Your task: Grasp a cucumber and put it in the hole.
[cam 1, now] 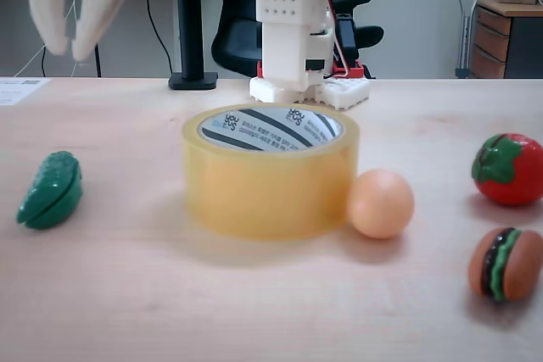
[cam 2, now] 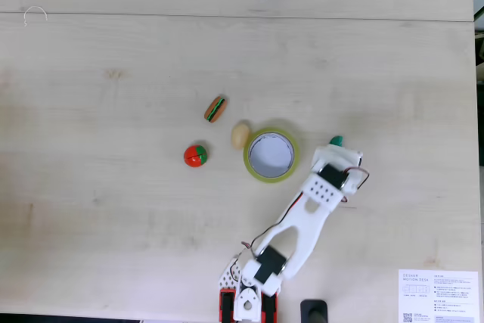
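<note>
The tool [cam 1: 69, 47] hung nearly closed and empty above the cucumber [cam 1: 51, 190], which lay on the table [cam 1: 271, 294] left of the tape roll [cam 1: 270, 171]. It looked light, hard and probably slick; a grip across its middle seemed best. The ball [cam 1: 379, 203] touched the roll; the hole [cam 2: 271, 153] stayed unblocked.

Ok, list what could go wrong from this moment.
1. The hand hangs nearly closed high above the cucumber; descending off-centre could nudge the rounded toy away.
2. The tape roll sits close by, so the arm could knock it.
3. The orange ball touches the roll and may roll if bumped.
</note>
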Available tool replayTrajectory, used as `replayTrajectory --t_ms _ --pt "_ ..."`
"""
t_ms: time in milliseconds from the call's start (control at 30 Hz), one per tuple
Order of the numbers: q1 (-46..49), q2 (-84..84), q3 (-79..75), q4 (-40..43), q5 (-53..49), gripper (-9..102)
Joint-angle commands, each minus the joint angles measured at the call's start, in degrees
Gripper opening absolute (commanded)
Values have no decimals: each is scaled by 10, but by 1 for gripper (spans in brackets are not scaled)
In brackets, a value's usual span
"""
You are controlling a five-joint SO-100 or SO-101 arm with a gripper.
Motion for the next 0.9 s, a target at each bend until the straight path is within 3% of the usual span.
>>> replayTrajectory --t_ms 0,267,467,867 --pt "3 -7 -56 25 -7 0" --pt "-4 -76 -60 45 -60 13" --pt "-33 -133 -80 65 -83 39" --pt "-62 -216 -159 68 -83 46"
